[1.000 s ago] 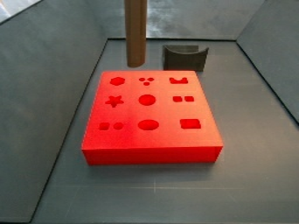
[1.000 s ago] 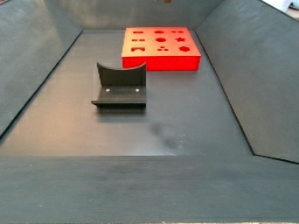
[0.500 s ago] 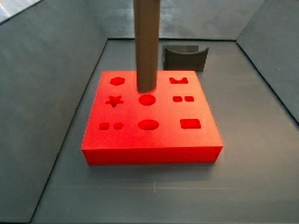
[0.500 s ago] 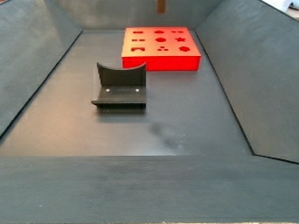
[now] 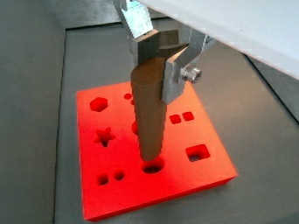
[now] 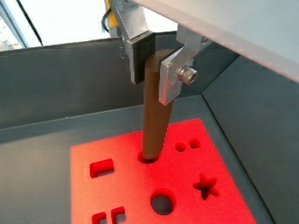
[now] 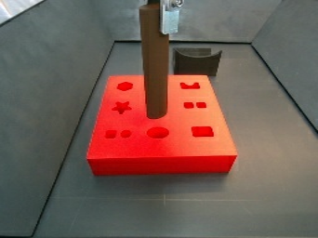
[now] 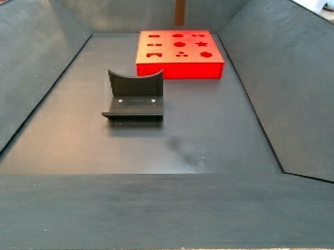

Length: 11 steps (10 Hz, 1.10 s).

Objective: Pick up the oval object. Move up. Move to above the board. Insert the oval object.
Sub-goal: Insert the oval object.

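My gripper [image 7: 165, 13] is shut on the top of the oval object [image 7: 152, 65], a tall brown peg that hangs upright over the red board [image 7: 174, 154]. Both wrist views show the silver fingers [image 5: 177, 74] [image 6: 172, 83] clamping the peg [image 5: 149, 114] [image 6: 152, 122], with its lower end lined up on the oval hole [image 6: 149, 159] in the board's edge row. In a side view the oval hole [image 7: 158, 133] still shows open just in front of the peg's end, so the end is slightly above the board. The other side view shows only a sliver of the peg [image 8: 181, 10] above the board [image 8: 196, 69].
The dark fixture [image 7: 196, 60] stands on the floor behind the board, and shows well apart from the board in the other side view [image 8: 133, 96]. Grey sloping walls enclose the floor. Other holes, a star [image 7: 122, 108] and a square [image 7: 202, 133], lie around the peg.
The peg has come lower. The gripper has stayed shut on it.
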Motion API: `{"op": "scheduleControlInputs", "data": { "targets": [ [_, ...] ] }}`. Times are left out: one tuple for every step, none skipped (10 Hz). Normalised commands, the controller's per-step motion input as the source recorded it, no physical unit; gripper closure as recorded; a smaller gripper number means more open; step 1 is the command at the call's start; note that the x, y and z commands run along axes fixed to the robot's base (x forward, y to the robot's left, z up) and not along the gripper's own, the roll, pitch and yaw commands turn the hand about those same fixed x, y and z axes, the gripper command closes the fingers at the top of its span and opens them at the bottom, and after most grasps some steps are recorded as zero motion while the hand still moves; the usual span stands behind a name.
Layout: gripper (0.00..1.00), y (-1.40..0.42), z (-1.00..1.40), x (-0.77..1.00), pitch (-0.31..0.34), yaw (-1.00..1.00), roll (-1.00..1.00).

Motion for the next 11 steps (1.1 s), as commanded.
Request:
{"op": "scheduleControlInputs", "data": {
  "targets": [
    [1.0,-0.1,-0.24,0.32,-0.041,-0.71,0.13],
    [1.0,-0.07,-0.15,0.4,-0.054,-0.64,0.07],
    [1.0,-0.06,-0.01,0.31,0.0,-0.2,0.04],
    [1.0,-0.1,-0.09,0.48,0.0,-0.3,0.09],
    [1.0,-0.17,-0.17,0.48,-0.031,-0.54,0.14],
    [1.0,-0.14,-0.12,0.41,-0.009,-0.6,0.12],
    [1.0,-0.09,-0.05,0.11,0.0,-0.53,0.14],
    [1.0,-0.03,0.0,0.0,0.0,-0.22,0.02],
    [1.0,0.0,-0.02,-0.03,-0.006,-0.01,0.02],
    [1.0,0.0,-0.04,-0.38,-0.009,-0.36,0.14],
    [1.0,0.0,-0.05,-0.33,-0.003,-0.39,0.07]
  ]
}}
